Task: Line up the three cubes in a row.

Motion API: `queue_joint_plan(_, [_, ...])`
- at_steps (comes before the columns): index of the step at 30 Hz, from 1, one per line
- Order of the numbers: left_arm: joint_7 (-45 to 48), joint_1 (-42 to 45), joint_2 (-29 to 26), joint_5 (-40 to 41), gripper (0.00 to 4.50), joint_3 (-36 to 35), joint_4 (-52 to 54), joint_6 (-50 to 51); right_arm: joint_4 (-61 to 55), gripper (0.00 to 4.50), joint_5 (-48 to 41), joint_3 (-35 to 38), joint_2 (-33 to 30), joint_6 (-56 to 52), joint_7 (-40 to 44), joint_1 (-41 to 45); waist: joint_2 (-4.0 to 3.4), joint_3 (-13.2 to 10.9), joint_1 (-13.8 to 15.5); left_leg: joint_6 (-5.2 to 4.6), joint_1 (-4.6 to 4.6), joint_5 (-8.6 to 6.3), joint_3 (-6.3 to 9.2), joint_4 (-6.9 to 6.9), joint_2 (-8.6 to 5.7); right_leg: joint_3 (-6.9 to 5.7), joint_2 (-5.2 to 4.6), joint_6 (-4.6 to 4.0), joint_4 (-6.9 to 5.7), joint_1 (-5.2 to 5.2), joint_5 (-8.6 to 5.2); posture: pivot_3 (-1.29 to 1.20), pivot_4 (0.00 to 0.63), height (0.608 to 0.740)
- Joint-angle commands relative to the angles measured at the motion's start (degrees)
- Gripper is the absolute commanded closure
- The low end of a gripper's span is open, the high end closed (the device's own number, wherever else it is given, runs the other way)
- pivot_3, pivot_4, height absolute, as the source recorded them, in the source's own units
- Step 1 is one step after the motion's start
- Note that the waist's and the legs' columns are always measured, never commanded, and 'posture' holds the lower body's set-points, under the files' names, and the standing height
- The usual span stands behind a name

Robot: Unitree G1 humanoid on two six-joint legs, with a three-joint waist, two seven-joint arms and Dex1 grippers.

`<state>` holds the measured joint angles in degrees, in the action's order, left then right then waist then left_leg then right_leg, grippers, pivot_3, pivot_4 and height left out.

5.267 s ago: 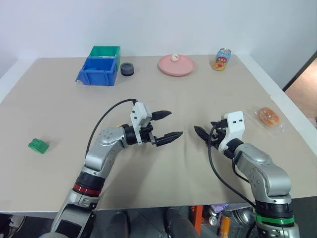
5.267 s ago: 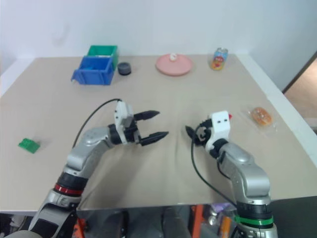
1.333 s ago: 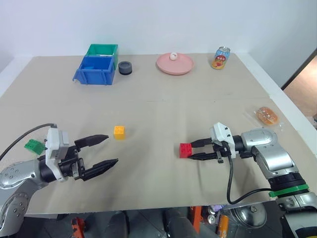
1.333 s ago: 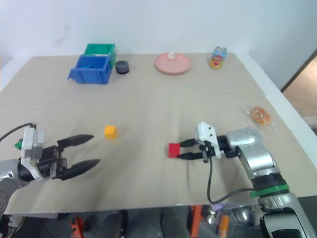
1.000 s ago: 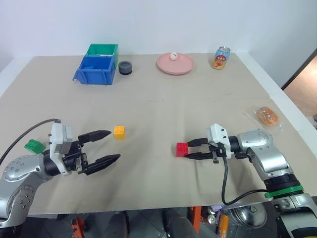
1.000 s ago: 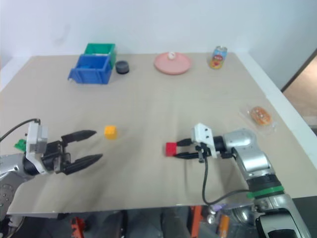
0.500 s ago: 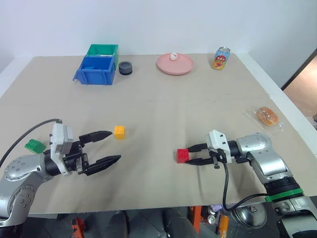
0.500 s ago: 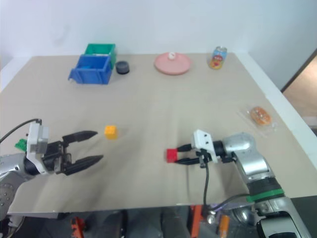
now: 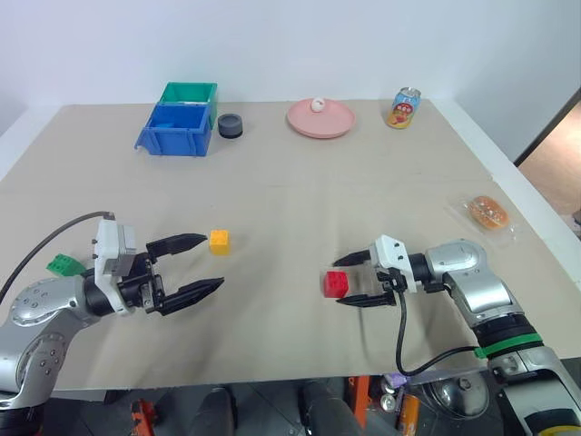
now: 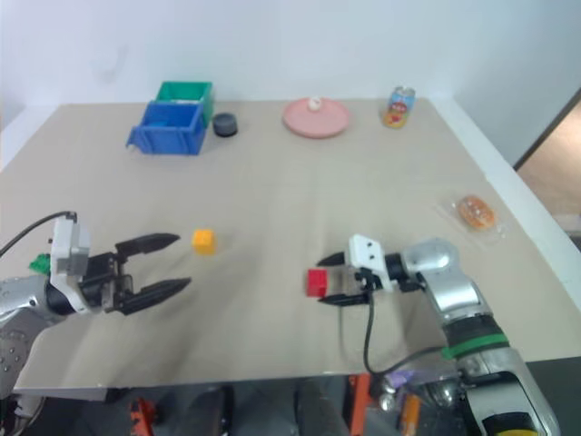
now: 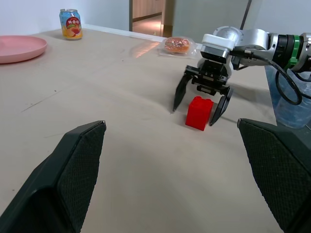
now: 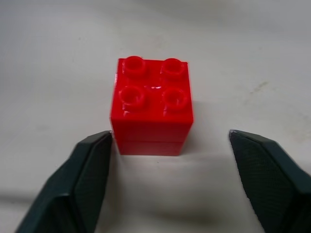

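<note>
Tan table [image 9: 363, 182] mid-area bare, right claw [image 9: 356, 281] released around red cube [image 9: 335, 283], left claw [image 9: 201, 265] spread near yellow cube [image 9: 219, 241]

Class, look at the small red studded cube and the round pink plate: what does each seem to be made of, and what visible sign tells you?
Small red studded cube: most likely moulded plastic, smooth and slightly glossy; crisp round studs and small highlights on top. Round pink plate: probably plastic or glazed ceramic, even matte-looking pink with a raised rim; the look leaves it open.

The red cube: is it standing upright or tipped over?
Upright. The red cube sits flat on the table with its four studs facing up, between the open fingers of the right pincer.
</note>
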<state>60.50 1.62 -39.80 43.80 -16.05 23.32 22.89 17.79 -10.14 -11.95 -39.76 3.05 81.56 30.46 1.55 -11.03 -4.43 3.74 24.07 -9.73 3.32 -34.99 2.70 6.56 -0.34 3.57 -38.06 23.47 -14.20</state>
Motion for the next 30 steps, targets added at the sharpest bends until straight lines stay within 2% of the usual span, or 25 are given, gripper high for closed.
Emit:
queue_joint_plan(1, [0.1,0.8,-0.5,0.4,0.0,-0.5,-0.1,-0.3,-0.2,0.7,0.2,0.5,-2.3,-1.8,1.9,1.2,0.0,0.0,0.0,0.0,0.0,0.0,0.0,0.01,0.0,0.0,0.0,0.0,0.0,0.0,-0.01,0.0,0.15,0.74])
queue_joint_plan(6, [-0.2,1.4,-0.4,0.7,0.0,-0.3,-0.4,0.2,-0.6,0.7,-0.6,1.0,-6.2,-6.3,5.6,2.1,0.0,0.0,0.1,0.0,0.03,0.0,0.0,-0.01,-0.01,0.0,-0.02,0.02,0.0,-0.01,0.0,0.0,0.15,0.74])
queue_joint_plan(8, [-1.5,1.3,-0.4,2.6,0.0,-0.7,-0.3,2.5,-0.2,0.7,-1.4,1.7,-9.8,-8.5,9.0,3.0,-0.01,0.0,0.1,0.0,0.01,0.0,0.0,-0.01,-0.01,0.0,-0.01,0.01,0.0,0.0,0.0,0.0,0.15,0.74])
queue_joint_plan(10, [-4.9,0.1,0.0,6.1,0.0,-1.6,0.7,7.1,0.4,0.7,-2.5,1.9,-14.1,-8.4,10.8,4.1,-0.08,0.0,0.1,0.0,0.02,0.0,-0.01,-0.02,-0.02,0.01,-0.03,0.01,0.0,0.01,0.0,0.0,0.15,0.74])
queue_joint_plan(12, [-9.1,-2.2,1.5,8.8,0.0,-2.7,2.3,9.8,2.1,0.7,-2.6,3.2,-15.1,-8.0,10.2,6.0,-0.08,0.0,0.0,0.0,0.03,0.0,-0.01,-0.02,-0.01,0.01,-0.03,0.02,0.0,0.01,-0.01,0.0,0.15,0.74])
queue_joint_plan(16, [-21.5,-8.0,8.2,8.5,0.0,-4.2,6.7,9.9,2.7,0.7,-8.8,8.2,-12.7,-16.4,6.1,12.1,-0.04,-0.1,-1.1,-0.03,-0.05,-0.02,-0.08,-0.01,0.04,0.04,-0.02,-0.02,-0.02,0.01,0.01,0.0,0.15,0.74])
queue_joint_plan(20, [-35.2,-13.9,17.1,6.0,0.0,-5.3,11.4,7.9,-1.3,0.7,-14.4,11.9,-10.1,-24.8,3.4,14.6,-0.02,-0.1,-0.8,-0.03,-0.08,-0.02,0.04,-0.03,0.05,0.01,0.07,-0.02,-0.08,-0.06,0.04,0.0,0.15,0.74])
queue_joint_plan(25, [-52.2,-18.7,26.5,-0.8,0.0,-7.0,15.8,6.1,-8.4,0.7,-16.9,11.1,-6.2,-28.8,1.3,13.6,0.01,-0.1,-0.3,-0.02,-0.01,-0.02,0.02,-0.22,0.0,0.09,0.06,0.03,-0.07,-0.06,0.05,0.0,0.15,0.74])
queue_joint_plan(30, [-64.3,-21.9,31.5,-3.0,0.0,-7.4,21.9,8.4,-10.9,0.7,-17.0,9.3,-2.2,-29.5,0.2,14.1,0.04,-0.1,-0.2,0.01,0.07,-0.03,-0.06,-0.51,-0.04,0.18,0.0,0.13,-0.05,-0.1,0.16,0.0,0.15,0.74])
